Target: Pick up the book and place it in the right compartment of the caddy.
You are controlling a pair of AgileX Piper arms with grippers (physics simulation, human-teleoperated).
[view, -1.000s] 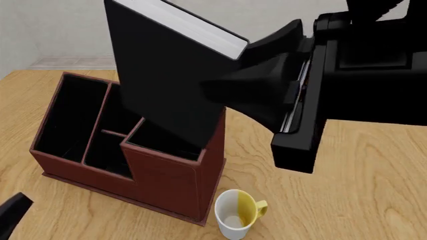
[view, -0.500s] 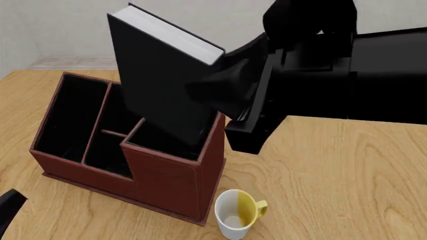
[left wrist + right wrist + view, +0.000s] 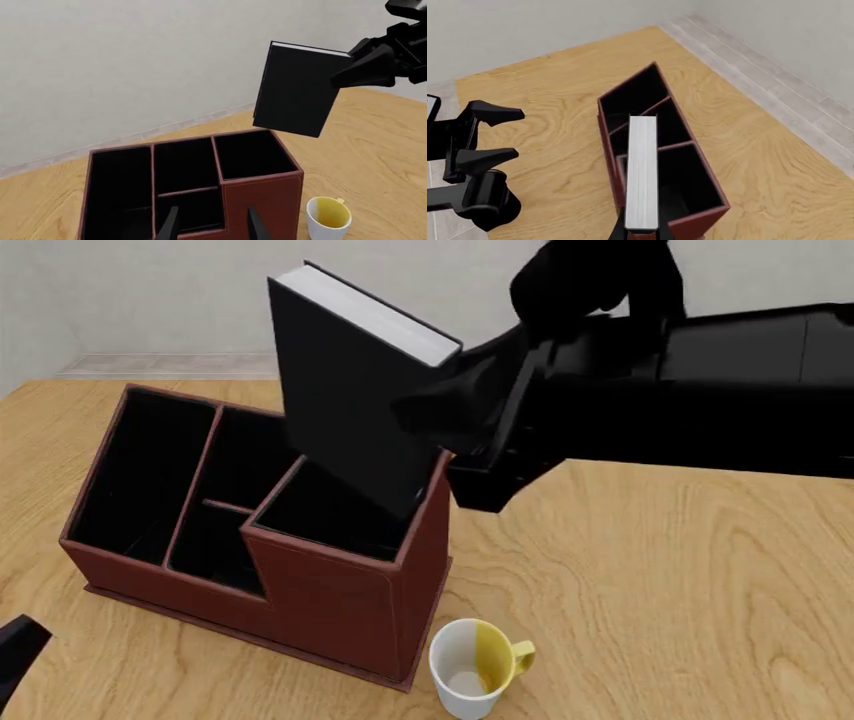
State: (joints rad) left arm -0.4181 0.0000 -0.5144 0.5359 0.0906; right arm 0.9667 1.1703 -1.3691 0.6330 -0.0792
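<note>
A: What is gripped by the right gripper (image 3: 447,415)?
B: The book (image 3: 350,400), held tilted above the right compartment (image 3: 340,515) of the caddy (image 3: 334,605).
A: And beside it?
B: A mug (image 3: 474,668) is seen.

A light wooden tabletop (image 3: 667,570) with visible grain carries two things. The caddy (image 3: 334,615), a dark reddish-brown box with a black interior split into four sections, stands flat on the wood toward the left side of the front view, its taller end at the right. Just beside that tall end's near corner stands a mug (image 3: 470,670), upright, white outside and yellow inside, its handle turned away from the caddy. Whether mug and caddy touch is hard to tell. The tabletop's far edge meets a pale wall (image 3: 134,290).
</note>
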